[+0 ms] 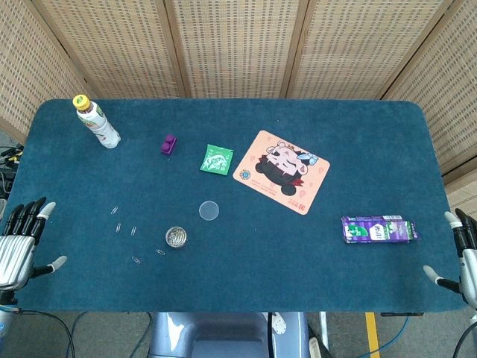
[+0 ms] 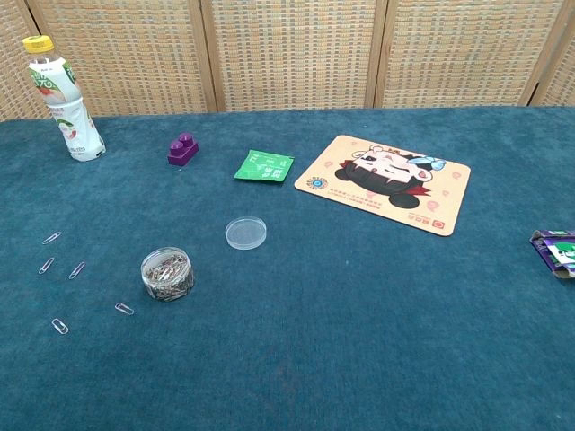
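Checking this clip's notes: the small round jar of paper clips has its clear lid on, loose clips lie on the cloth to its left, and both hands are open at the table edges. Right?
Not quite. The jar of paper clips is uncovered; its clear lid lies on the cloth apart from it, as the chest view shows. The loose clips and the open left hand and right hand are as stated.

Bright, even overhead light; soft faint shadows, sharp focus throughout.

Purple carton (image 2: 557, 251) and right hand (image 1: 460, 257) cut by frame edges
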You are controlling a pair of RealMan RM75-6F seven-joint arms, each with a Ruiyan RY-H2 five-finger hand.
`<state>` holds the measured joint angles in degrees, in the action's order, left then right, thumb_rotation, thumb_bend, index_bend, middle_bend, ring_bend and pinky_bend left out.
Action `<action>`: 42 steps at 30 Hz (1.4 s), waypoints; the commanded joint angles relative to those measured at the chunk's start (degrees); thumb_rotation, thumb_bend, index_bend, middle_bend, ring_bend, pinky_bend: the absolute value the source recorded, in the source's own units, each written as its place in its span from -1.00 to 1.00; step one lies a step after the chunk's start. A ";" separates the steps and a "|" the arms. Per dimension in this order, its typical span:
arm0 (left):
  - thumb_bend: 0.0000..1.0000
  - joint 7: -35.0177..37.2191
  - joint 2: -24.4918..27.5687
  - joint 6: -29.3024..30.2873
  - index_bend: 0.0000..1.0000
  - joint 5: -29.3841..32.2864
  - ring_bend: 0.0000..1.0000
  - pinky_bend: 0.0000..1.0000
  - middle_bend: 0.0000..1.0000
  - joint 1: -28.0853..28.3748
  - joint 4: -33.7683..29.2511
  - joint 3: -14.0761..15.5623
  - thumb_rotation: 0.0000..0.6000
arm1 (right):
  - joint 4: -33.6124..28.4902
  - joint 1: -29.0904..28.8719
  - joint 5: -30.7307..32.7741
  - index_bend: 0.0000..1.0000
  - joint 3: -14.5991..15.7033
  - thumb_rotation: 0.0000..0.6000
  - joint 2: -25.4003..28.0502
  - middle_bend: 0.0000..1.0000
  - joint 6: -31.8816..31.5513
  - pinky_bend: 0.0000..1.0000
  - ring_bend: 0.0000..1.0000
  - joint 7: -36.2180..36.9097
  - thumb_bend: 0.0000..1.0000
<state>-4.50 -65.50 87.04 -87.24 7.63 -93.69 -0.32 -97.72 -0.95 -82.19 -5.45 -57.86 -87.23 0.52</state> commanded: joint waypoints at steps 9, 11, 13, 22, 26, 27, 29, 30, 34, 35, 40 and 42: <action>-0.83 -2.14 -1.21 -2.95 -0.98 -1.35 -1.00 -1.00 -1.00 1.34 0.74 0.45 1.00 | -0.10 0.01 0.02 -0.95 -0.04 1.00 0.33 -1.00 0.21 -1.00 -1.00 1.01 -1.00; -0.78 -3.01 -2.22 -4.55 -0.86 -1.79 -1.00 -1.00 -1.00 2.36 1.53 0.46 1.00 | -0.16 0.00 -0.05 -0.95 -0.08 1.00 0.34 -1.00 0.17 -1.00 -1.00 1.16 -1.00; -0.69 -3.25 -3.34 -7.93 -0.65 -1.88 -1.00 -1.00 -1.00 4.14 2.38 0.63 1.00 | -0.15 -0.10 0.01 -0.95 -0.06 1.00 0.31 -1.00 0.42 -1.00 -1.00 1.13 -1.00; -0.35 -3.64 -8.19 -22.42 -0.13 -2.64 -1.00 -1.00 -1.00 12.88 7.62 0.85 1.00 | 0.02 -0.35 0.90 -0.95 -0.25 1.00 0.44 -1.00 1.28 -1.00 -1.00 1.43 -1.00; -0.21 -3.66 -10.52 -24.94 -0.09 -4.24 -1.00 -1.00 -1.00 15.07 10.86 1.48 1.00 | 0.26 -0.49 1.36 -0.95 -0.39 1.00 0.49 -1.00 1.72 -1.00 -1.00 1.75 -1.00; -0.19 -3.27 -10.93 -25.49 -0.08 -5.01 -1.00 -1.00 -1.00 15.64 11.66 1.88 1.00 | 0.34 -0.52 1.41 -0.95 -0.38 1.00 0.49 -1.00 1.83 -1.00 -1.00 1.80 -1.00; -0.18 -2.57 -11.58 -25.97 -0.06 -6.46 -1.00 -1.00 -1.00 16.52 13.09 2.49 1.00 | 0.40 -0.59 1.41 -0.95 -0.38 1.00 0.47 -1.00 1.97 -1.00 -1.00 1.85 -1.00; -0.18 -2.35 -11.81 -26.02 -0.05 -6.92 -1.00 -1.00 -1.00 16.77 13.65 2.69 1.00 | 0.41 -0.61 1.41 -0.95 -0.37 1.00 0.46 -1.00 2.00 -1.00 -1.00 1.85 -1.00; -0.17 -1.74 -13.15 -26.20 -0.05 -8.56 -1.00 -1.00 -1.00 17.69 16.09 3.64 1.00 | 0.41 -0.62 1.55 -0.95 -0.39 1.00 0.42 -1.00 2.07 -1.00 -1.00 1.75 -1.00; -0.17 -1.71 -13.30 -26.33 -0.05 -8.65 -1.00 -1.00 -1.00 17.76 16.32 3.84 1.00 | 0.39 -0.61 1.59 -0.95 -0.39 1.00 0.43 -1.00 2.07 -1.00 -1.00 1.73 -1.00; -0.18 -1.32 -14.32 -25.30 -0.05 -9.62 -1.00 -1.00 -1.00 17.42 18.02 5.04 1.00 | 0.33 -0.64 1.72 -0.95 -0.41 1.00 0.43 -1.00 2.17 -1.00 -1.00 1.66 -1.00; -0.19 -0.75 -14.75 -24.43 -0.05 -9.85 -1.00 -1.00 -1.00 16.98 18.99 5.48 1.00 | 0.33 -0.68 1.78 -0.95 -0.41 1.00 0.42 -1.00 2.27 -1.00 -1.00 1.67 -1.00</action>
<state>-5.62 -79.95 62.15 -96.87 24.90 -75.19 4.84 -97.39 -1.62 -80.41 -5.86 -57.43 -84.96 2.19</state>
